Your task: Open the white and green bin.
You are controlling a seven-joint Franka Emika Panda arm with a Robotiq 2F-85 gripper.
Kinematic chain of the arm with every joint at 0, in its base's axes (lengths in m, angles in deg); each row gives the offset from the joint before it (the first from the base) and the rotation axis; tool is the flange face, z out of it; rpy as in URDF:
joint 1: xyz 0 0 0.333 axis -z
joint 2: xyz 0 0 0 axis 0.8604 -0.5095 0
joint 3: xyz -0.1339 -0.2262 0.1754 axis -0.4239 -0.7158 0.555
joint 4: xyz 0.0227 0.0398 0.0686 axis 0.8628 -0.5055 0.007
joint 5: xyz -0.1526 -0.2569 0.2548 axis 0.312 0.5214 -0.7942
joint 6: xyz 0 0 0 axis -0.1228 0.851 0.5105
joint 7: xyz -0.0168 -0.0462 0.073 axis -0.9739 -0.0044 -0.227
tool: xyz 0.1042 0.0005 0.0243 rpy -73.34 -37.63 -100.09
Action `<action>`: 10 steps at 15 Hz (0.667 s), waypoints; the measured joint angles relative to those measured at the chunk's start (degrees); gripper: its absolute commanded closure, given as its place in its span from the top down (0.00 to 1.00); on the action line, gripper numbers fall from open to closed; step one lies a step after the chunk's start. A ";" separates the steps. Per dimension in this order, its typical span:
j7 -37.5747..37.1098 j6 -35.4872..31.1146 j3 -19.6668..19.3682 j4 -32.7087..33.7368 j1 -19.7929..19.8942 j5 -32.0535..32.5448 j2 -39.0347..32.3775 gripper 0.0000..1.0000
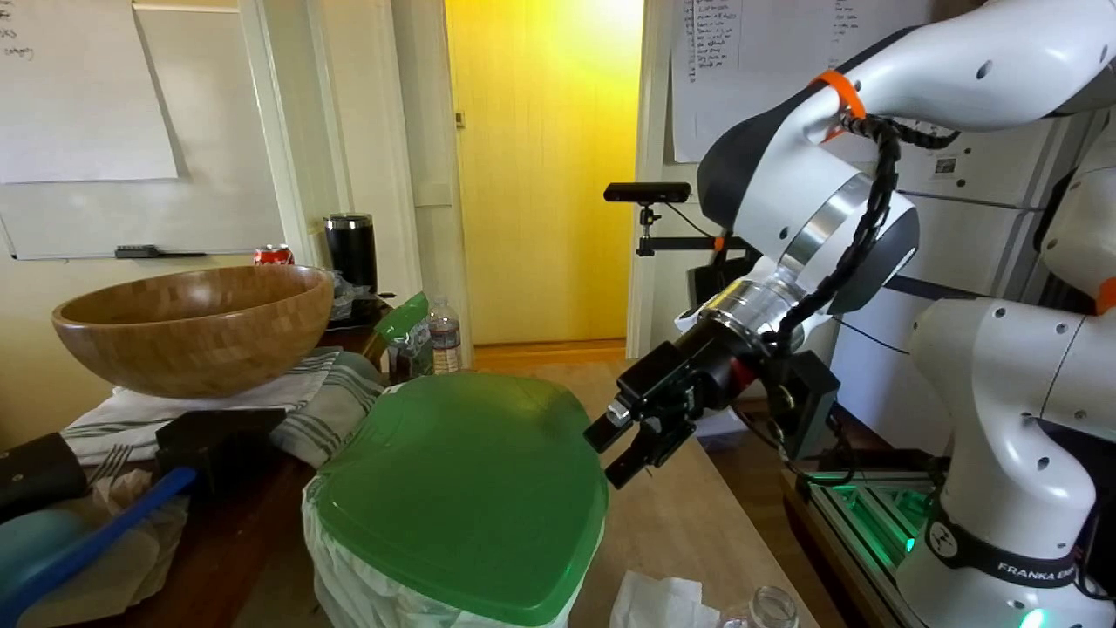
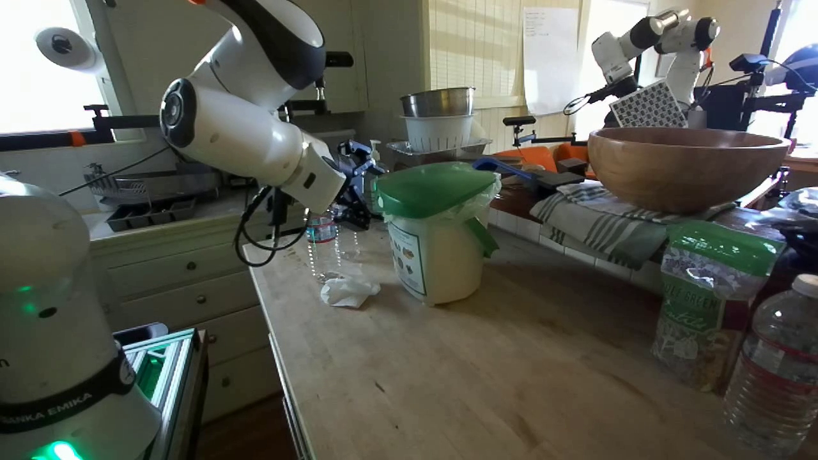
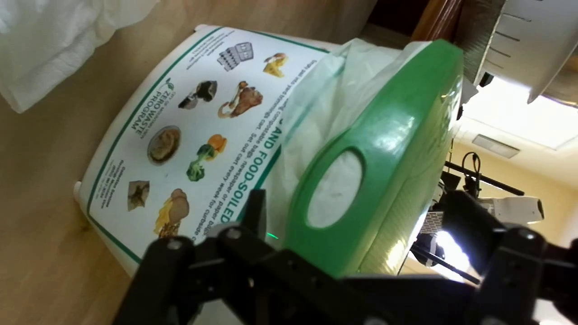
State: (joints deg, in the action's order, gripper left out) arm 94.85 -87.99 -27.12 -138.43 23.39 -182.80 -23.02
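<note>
White and green bin (image 2: pixel 447 263), lid (image 1: pixel 471 488) down, inboard of the bench's (image 2: pixel 486 383) robot-side edge.
Lid probably light, stiff, slick; lift by holed lip (image 3: pixel 298 216). Gripper (image 1: pixel 608 457) near, fingers spread.

Kitchen + robotics lab in one. Kitchen signs, in an exterior view: drawers (image 2: pixel 172 303) w/ round knobs (image 2: pixel 201 298), what looks like a dish rack (image 2: pixel 153 185) nr a window (image 2: pixel 22 76), metal bowl (image 2: pixel 438 102) stacked on a white slotted tub (image 2: pixel 438 134). Wooden bowl (image 1: pixel 196 340) on a striped towel (image 2: pixel 597 220) in both exterior views; white and green bin (image 2: pixel 441 249), its label (image 3: pixel 194 122) in the wrist view w/ food pics + "Zero Waste Program". Lab signs: Franka arm (image 1: pixel 802 187), extra robot arms (image 2: pixel 613 61) in bkgd, cam (image 1: pixel 647 192) on a bracket (image 1: pixel 693 244), handwritten sheets (image 1: pixel 78 105) hung up.
</note>
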 measured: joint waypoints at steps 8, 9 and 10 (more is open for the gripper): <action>0.10 4.02 -0.02 0.51 0.38 0.00 -1.26 1.00; 0.12 4.26 -0.02 0.61 0.55 0.00 -1.34 1.00; 0.17 4.40 -0.02 0.68 0.72 0.00 -1.34 1.00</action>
State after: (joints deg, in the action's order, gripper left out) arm 95.03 -83.59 -27.14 -137.75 24.11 -182.80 -24.36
